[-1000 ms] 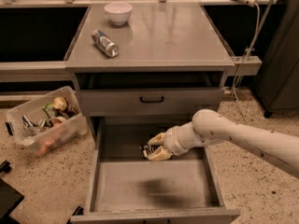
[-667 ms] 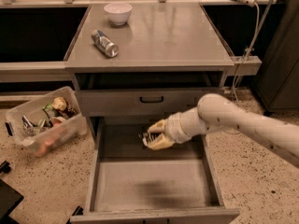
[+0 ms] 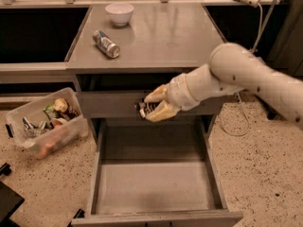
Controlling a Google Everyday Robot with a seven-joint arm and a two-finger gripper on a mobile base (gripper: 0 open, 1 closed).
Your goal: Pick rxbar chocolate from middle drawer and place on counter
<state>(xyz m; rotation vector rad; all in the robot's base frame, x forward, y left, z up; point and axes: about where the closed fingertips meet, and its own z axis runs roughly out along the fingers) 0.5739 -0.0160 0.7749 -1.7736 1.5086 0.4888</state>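
Camera view showed my pincer (image 3: 152,106) clamped on the chocolate bar (image 3: 143,110), its dark end poking out left between my fingers (image 3: 157,95), above the open middle drawer (image 3: 151,183), just below the counter (image 3: 156,37).

No text, brand, number or sign was legible. The rxbar chocolate (image 3: 143,110), pinched between the fingers of the gripper (image 3: 154,106) just below the front edge of the counter (image 3: 161,37), showed pale marks on its dark wrapper, but no letters could be made out. The drink can (image 3: 106,44), lying on its side near the counter's left edge, bore a silver-and-blue pattern without readable wording. The white bowl (image 3: 119,12) near the back left corner was plain. Packets in the plastic bin (image 3: 66,138), on the floor left of the counter, carried no readable print.
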